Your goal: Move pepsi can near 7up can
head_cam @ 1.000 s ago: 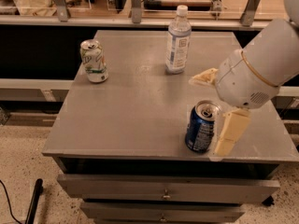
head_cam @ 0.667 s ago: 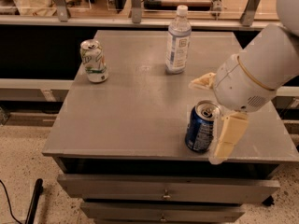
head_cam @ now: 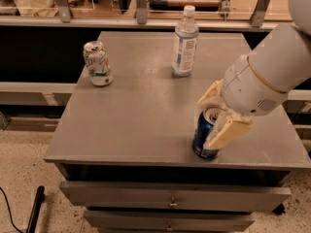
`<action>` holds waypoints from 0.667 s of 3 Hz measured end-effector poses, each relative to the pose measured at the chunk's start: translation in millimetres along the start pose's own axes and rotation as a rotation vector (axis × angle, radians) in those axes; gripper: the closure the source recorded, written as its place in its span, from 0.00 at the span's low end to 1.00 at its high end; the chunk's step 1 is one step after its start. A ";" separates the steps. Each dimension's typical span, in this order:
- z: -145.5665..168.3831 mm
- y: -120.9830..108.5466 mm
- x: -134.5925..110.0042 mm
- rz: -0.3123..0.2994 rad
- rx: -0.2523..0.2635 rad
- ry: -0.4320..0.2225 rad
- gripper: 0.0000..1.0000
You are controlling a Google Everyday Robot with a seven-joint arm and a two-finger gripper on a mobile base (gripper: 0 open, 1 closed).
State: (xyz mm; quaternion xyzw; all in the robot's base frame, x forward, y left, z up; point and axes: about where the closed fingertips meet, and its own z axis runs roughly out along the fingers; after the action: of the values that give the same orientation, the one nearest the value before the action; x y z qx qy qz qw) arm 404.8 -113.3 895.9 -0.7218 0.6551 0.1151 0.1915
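Blue can (head_cam: 201, 132): front edge of desk (head_cam: 141, 120), toward right corner. Gripper (head_cam: 205, 124) straddles it, fingers spread, nothing clamped. My worry: off-centre closing tips can over edge. Green-white can (head_cam: 97, 63): back-left corner.

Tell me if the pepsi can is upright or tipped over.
Upright: the pepsi can stands on its base near the table's front edge, silver top facing up. The claw is around it.

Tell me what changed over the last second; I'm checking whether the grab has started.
The claw drew in slightly closer around the blue can at the table's front right; the can has not left its spot. The green-and-white can and the bottle are unchanged.
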 end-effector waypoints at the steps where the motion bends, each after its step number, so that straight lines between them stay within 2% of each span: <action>1: -1.3 0.4 -1.2 -0.002 0.004 0.002 0.64; 2: -6.4 1.0 -5.9 0.000 -0.003 -0.050 0.88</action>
State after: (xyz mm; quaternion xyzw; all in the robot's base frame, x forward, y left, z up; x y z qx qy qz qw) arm 402.5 -110.8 904.0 -0.7189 0.6499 0.1344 0.2067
